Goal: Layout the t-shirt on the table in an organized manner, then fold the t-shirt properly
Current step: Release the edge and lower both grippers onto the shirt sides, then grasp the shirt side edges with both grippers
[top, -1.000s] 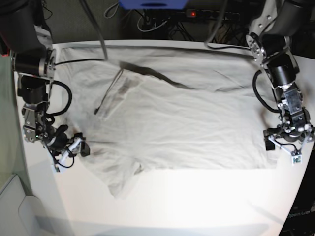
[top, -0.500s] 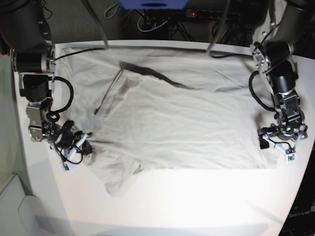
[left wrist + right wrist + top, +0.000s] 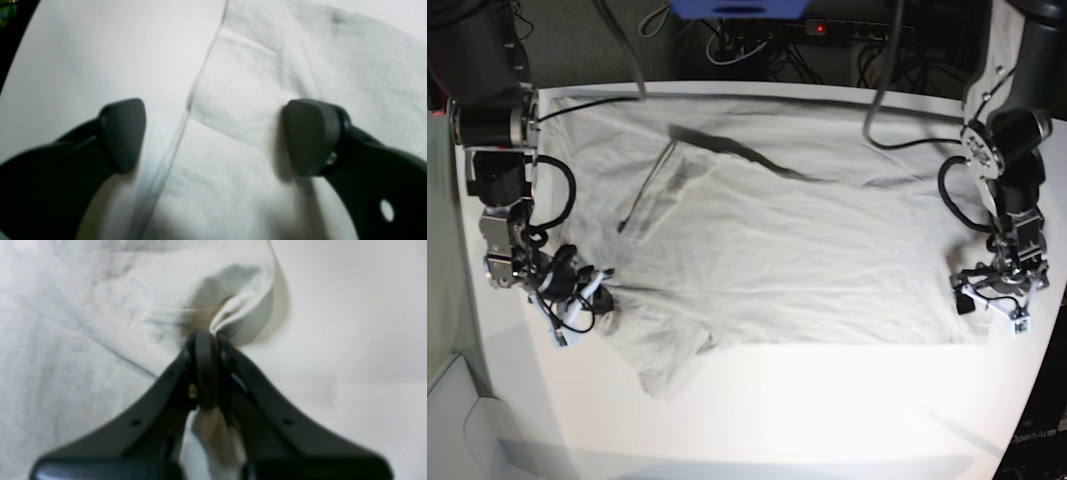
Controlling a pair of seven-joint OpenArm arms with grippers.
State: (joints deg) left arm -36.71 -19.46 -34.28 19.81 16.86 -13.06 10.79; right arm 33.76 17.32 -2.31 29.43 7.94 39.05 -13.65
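The right fingers (image 3: pixel 206 340) have clamped the blurred t-shirt (image 3: pixel 777 250) edge; left fingers (image 3: pixel 123 133) apart astride its hem.

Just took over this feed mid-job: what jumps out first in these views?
The t-shirt lies spread across most of the white table, one sleeve reaching toward the near edge. The right hand is shut on a pinched fold at the shirt's edge, cloth bunched between its fingers. The left hand stands open astride the shirt's opposite edge, gripping nothing.
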